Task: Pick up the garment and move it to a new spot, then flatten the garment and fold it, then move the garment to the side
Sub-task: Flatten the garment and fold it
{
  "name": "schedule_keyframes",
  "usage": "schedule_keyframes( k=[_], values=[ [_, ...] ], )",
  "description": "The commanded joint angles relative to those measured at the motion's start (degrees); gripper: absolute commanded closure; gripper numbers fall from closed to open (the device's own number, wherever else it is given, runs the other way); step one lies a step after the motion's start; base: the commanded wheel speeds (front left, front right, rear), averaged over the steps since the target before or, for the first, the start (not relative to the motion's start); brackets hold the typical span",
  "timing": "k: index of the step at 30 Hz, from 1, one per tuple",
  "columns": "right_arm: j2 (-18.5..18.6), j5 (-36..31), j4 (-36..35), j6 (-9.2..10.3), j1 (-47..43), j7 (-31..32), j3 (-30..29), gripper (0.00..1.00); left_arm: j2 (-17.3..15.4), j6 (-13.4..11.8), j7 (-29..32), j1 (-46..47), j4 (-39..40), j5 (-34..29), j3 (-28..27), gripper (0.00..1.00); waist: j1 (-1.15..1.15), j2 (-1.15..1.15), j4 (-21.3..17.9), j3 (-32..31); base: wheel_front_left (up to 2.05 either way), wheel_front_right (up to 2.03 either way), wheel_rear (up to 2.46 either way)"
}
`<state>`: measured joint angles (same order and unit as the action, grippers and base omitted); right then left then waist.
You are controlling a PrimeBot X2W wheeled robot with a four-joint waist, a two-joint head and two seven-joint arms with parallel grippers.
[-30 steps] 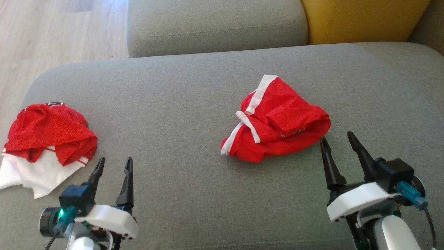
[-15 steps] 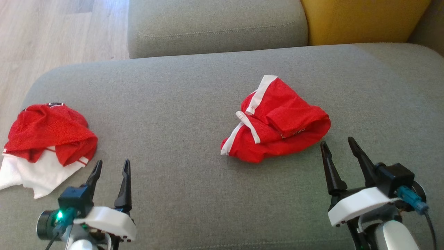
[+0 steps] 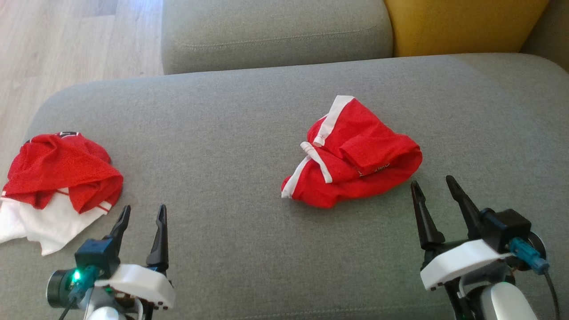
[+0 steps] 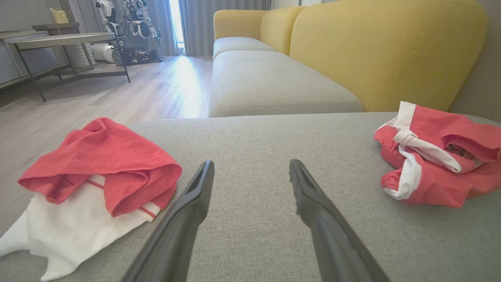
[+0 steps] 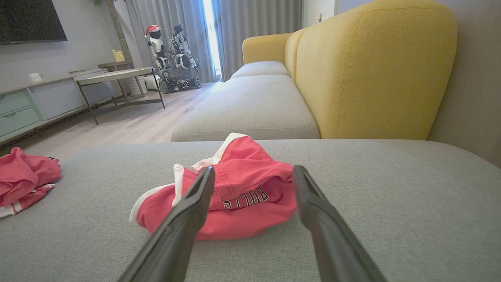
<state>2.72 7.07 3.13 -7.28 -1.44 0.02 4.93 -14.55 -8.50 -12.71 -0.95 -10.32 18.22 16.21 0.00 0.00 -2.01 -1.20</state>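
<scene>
On the grey sofa cushion [image 3: 231, 133] the crumpled red shorts [image 3: 351, 153] sit right of centre, just ahead of the right gripper [image 3: 431, 180], which has its 2 fingers spread wide and empty, lined up on the near edge, so I'd guess that's the grab. Left gripper [image 3: 144, 207] is open too, holding nothing, parked beside a bunched red and white shirt [image 3: 58, 178] at the left end

Red white-trimmed shorts [image 3: 355, 155], crumpled, on cushion [image 3: 213, 124]

A living room at home: yellow-backed sofa [image 5: 372, 78], wall television [image 5: 31, 19], curtains [image 5: 258, 31], low sideboard [image 5: 23, 105].
</scene>
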Motion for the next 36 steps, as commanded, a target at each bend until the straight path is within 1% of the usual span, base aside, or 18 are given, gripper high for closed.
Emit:
schedule_keyframes(
  k=[1,11,18,21,27,31,32,33,34,36],
  values=[
    [0.16,0.39,-2.29,-0.21,1.76,-0.11,1.09,0.0,-1.72,-0.28,-0.24,2.42,1.82,0.14,-1.89,0.0,0.0,0.0,-0.05,0.06,0.0,0.0,0.0],
    [0.16,0.13,-1.97,-0.21,2.27,0.03,0.83,0.0,-1.83,-0.28,-0.26,3.1,1.79,0.34,-1.43,0.0,0.0,0.0,0.33,0.99,0.0,0.0,0.0],
    [0.44,-2.12,0.28,-0.21,6.94,0.86,3.28,0.0,-1.72,0.07,-0.48,5.57,2.29,0.17,-0.9,0.0,0.0,0.0,1.88,5.19,0.0,0.0,0.0],
    [1.03,-3.07,2.74,-0.21,10.48,1.13,4.79,0.0,-1.51,0.35,-0.74,7.2,2.29,-0.04,-0.59,0.0,0.0,0.0,2.8,7.59,0.0,0.0,0.0],
    [2.56,-7.36,9.42,-0.21,17.34,2.17,7.49,0.0,-0.55,1.03,-1.38,10.63,1.46,-0.39,0.09,0.0,0.0,0.0,4.59,11.27,0.0,0.0,0.0],
    [3.51,-10.43,14.57,-0.21,20.6,4.43,7.94,0.0,0.1,1.37,-1.78,12.11,0.54,-0.55,0.25,0.0,0.0,0.0,5.13,12.59,0.0,0.0,0.0],
    [3.48,-11.04,15.41,-0.21,21.19,4.76,7.22,0.25,0.24,1.45,-1.85,12.39,0.32,-0.59,0.27,0.0,0.0,0.0,5.21,12.81,0.0,0.0,0.0],
    [3.28,-11.4,15.81,-0.21,21.73,4.55,6.2,0.62,0.37,1.53,-1.92,12.63,0.09,-0.63,0.29,0.0,0.0,0.0,5.25,12.95,0.0,0.0,0.0],
    [3.16,-12.0,16.24,-0.21,22.06,4.78,5.13,1.0,0.47,1.59,-1.98,12.81,-0.1,-0.66,0.26,0.0,0.0,0.0,5.22,13.08,0.0,0.0,0.0],
    [2.89,-12.53,16.58,-0.21,22.55,5.02,3.03,1.0,0.63,1.65,-2.08,13.1,-0.34,-0.75,0.14,0.0,0.0,0.0,5.11,13.35,0.0,0.0,0.0]
  ],
)
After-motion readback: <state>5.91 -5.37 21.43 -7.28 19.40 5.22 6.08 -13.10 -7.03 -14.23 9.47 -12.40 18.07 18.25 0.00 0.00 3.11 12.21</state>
